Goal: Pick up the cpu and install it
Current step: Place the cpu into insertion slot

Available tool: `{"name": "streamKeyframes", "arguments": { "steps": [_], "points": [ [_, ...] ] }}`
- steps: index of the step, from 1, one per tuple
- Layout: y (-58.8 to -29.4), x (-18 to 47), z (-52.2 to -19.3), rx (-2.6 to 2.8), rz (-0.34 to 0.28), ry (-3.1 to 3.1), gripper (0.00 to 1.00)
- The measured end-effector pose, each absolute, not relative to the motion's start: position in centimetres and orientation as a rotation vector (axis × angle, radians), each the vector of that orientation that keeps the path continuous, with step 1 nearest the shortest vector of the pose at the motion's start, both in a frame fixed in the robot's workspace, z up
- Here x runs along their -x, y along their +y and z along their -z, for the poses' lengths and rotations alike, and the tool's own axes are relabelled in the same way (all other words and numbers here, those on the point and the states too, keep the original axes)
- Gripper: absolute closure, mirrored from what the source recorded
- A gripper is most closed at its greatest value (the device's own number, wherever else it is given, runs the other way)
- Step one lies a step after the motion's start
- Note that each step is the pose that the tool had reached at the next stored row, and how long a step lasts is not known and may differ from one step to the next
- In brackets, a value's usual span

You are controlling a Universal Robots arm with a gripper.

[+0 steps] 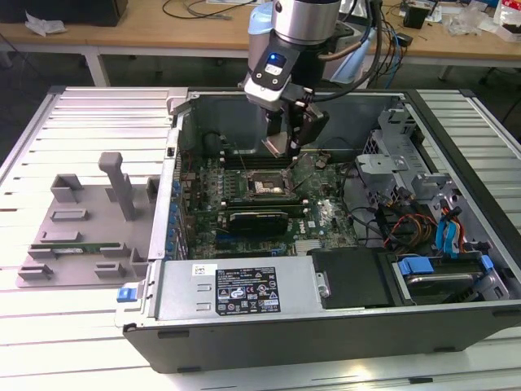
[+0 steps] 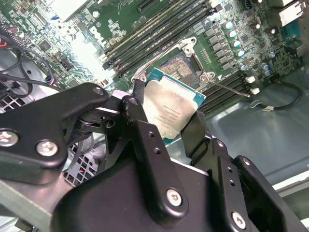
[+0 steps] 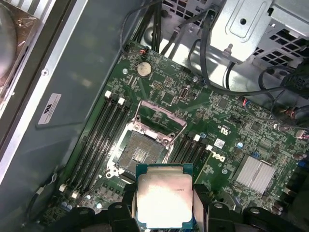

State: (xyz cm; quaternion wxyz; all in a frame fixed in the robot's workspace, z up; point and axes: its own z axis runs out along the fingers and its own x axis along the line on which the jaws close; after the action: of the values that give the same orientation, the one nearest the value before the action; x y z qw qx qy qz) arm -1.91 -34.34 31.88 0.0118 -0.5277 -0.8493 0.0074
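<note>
The cpu [image 3: 164, 198], a flat square chip with a silvery top and a green edge, is clamped by its sides between the black fingers [image 3: 200, 205] of my gripper [image 3: 164, 208]. In the second wrist view the cpu [image 2: 170, 108] hangs tilted just above and beside the socket [image 2: 181, 65], with the gripper [image 2: 166, 116] shut on it. The socket [image 3: 140, 152] lies open, its metal load plate [image 3: 161, 118] swung up. In the exterior view the gripper [image 1: 285, 147] hovers inside the open computer case, a little above the socket [image 1: 269, 186] on the green motherboard [image 1: 326, 216].
Black memory slots [image 3: 104, 133] flank the socket on both sides. A drive cage [image 1: 407, 163] and loose cables [image 1: 407, 228] fill the case at the exterior view's right. A grey fixture tray [image 1: 81, 220] with a memory stick [image 1: 69, 247] lies outside the case at the exterior view's left.
</note>
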Motion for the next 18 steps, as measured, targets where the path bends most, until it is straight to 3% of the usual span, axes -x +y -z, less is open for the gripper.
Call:
{"name": "streamKeyframes", "arguments": {
  "steps": [18],
  "points": [
    [-34.34,1.91,-31.83,1.814,-0.021,-2.535,0.45]
  ]
}}
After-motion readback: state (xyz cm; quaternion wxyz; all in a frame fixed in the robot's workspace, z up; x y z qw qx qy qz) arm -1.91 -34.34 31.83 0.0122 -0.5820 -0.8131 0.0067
